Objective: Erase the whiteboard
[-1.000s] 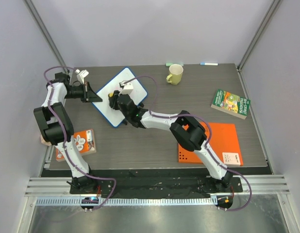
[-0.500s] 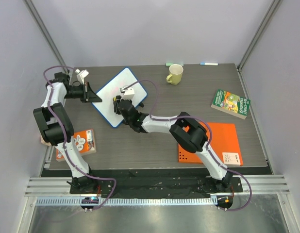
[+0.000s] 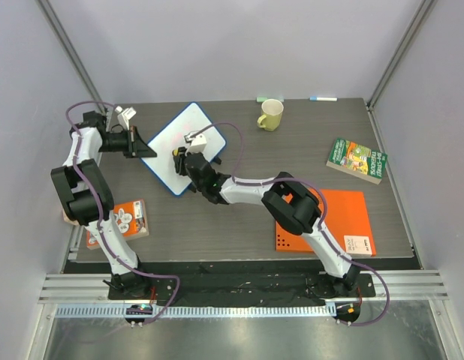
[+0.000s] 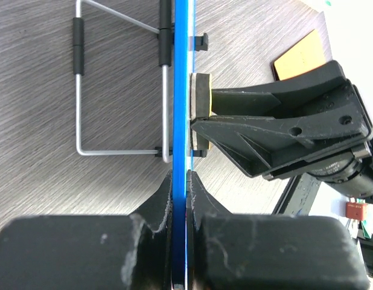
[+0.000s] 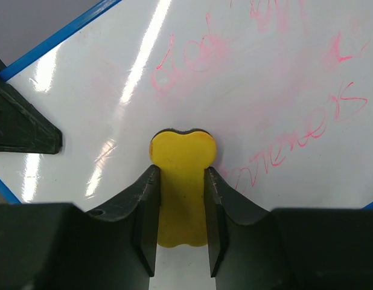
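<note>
The whiteboard [image 3: 166,136], white with a blue rim, is held tilted at the table's back left. My left gripper [image 3: 145,147] is shut on its left rim, and the left wrist view shows the blue rim [image 4: 181,90] edge-on between the jaws [image 4: 180,176]. My right gripper [image 3: 181,160] is shut on a yellow eraser [image 5: 182,181] and presses it flat against the board face. Red writing [image 5: 295,142] lies right of the eraser, with smeared pink marks [image 5: 192,60] above it. The eraser [image 4: 201,112] touches the board in the left wrist view.
The board's wire stand [image 4: 78,90] folds out behind it. A yellow mug [image 3: 270,115] and a marker [image 3: 323,98] are at the back. A green book [image 3: 357,160] lies at the right and an orange sheet [image 3: 333,217] at the front right. A small orange book [image 3: 127,220] lies at the front left.
My right gripper and the eraser have shifted slightly across the board face. My left gripper still holds the board's rim in the same place.
</note>
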Motion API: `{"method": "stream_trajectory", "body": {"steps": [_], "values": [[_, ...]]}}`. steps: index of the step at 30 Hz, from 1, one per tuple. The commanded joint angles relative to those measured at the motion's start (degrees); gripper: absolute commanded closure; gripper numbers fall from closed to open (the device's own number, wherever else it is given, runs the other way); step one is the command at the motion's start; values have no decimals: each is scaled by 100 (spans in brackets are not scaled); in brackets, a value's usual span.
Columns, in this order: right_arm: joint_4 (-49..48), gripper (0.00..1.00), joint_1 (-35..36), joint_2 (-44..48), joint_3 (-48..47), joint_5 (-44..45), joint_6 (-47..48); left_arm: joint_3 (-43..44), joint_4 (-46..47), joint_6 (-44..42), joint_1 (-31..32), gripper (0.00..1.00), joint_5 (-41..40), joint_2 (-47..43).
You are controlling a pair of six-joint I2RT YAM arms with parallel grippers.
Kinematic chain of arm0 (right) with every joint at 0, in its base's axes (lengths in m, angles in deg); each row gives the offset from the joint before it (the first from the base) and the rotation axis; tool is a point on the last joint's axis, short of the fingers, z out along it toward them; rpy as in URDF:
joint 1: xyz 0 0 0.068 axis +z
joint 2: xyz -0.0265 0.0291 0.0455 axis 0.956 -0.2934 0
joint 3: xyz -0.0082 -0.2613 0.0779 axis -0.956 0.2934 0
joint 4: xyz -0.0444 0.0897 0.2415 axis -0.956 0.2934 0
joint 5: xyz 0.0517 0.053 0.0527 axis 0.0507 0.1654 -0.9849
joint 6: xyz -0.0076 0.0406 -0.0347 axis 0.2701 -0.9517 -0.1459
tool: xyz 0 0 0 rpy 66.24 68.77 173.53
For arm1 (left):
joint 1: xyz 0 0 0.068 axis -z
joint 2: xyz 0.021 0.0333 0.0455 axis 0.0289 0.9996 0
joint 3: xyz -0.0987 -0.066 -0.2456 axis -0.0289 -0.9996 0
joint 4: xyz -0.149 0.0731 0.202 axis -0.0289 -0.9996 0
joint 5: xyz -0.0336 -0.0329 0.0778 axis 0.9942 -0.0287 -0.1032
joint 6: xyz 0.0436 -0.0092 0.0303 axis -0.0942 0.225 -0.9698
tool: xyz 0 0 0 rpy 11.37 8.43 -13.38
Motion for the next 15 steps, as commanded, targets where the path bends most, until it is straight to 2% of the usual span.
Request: {"method": "stream_trajectory", "body": {"steps": [1, 10, 15], "values": [[-192, 99, -361, -274, -336, -868, -7, 79, -442, -435, 311, 100, -278, -270], [528, 99, -1030, -712, -1442, -578, -120, 220, -872, -707, 328, 100, -471, -139], [1012, 99, -1215, -924, -1611, -595, -226, 246, -1057, -778, 328, 100, -446, -139]]}}
